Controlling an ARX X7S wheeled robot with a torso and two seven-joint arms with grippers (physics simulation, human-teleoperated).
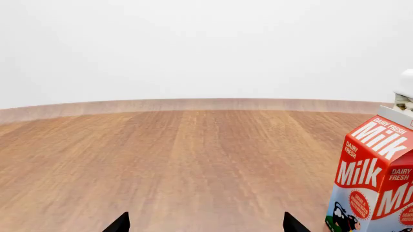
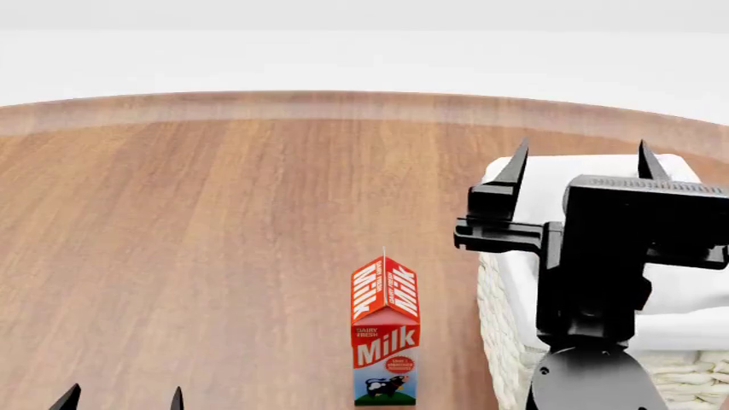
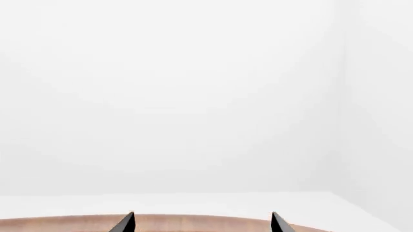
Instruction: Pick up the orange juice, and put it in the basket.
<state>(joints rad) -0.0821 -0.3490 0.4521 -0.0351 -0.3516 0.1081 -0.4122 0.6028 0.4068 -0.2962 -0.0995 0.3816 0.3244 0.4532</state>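
The orange juice carton is not in any view; it may be hidden behind my right arm. The white wicker basket (image 2: 507,307) with its cloth liner stands at the right of the head view, largely covered by my right arm. My right gripper (image 2: 579,162) is raised above the basket, open and empty, its fingertips pointing away; in the right wrist view (image 3: 201,223) only the wall and the table's far edge show between them. My left gripper (image 2: 119,399) is open and empty at the near left, low over the table; it also shows in the left wrist view (image 1: 204,223).
A red-and-white Milk carton (image 2: 385,342) stands upright on the wooden table (image 2: 205,239), just left of the basket; it also shows in the left wrist view (image 1: 377,179). The table's curved far edge (image 2: 341,101) meets a white wall.
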